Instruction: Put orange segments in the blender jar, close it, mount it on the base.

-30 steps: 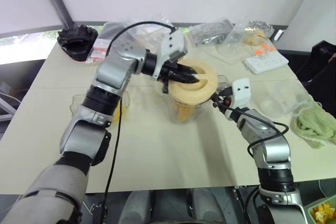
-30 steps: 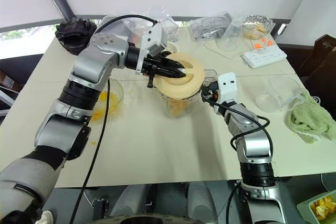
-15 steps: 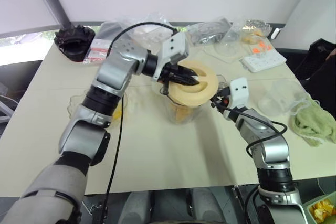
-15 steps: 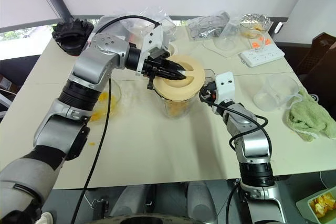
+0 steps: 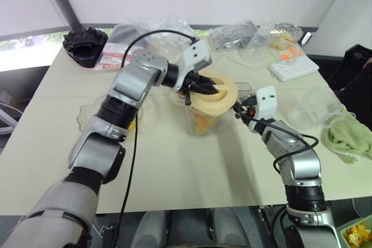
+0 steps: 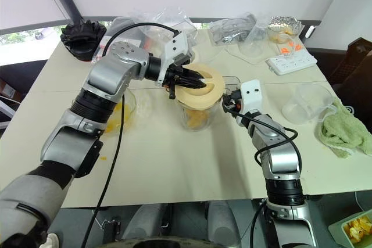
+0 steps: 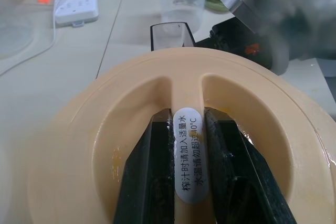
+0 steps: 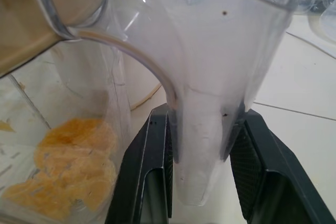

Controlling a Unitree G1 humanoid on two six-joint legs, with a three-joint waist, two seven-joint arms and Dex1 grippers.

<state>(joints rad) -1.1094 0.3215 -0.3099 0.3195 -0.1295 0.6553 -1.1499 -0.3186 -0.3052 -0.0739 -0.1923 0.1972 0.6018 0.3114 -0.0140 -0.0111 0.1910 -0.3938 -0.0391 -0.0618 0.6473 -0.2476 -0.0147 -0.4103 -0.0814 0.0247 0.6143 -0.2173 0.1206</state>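
Tabletop; lid [image 5: 213, 92] now lower, tilted

The table [image 5: 174, 166] is seen from above by both eye views, looking forward and down — the same scene, slightly offset. The cream lid [image 7: 173, 145] is viewed close up from the left wrist; the blender jar [image 8: 210, 77] handle — closer still — from the right wrist.

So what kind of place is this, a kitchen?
Probably not a real kitchen; it looks more like a workroom or lab with a table set up for making juice. There's a cream table beside a window, a blender jar with orange segments inside, and a power strip among plastic bags.
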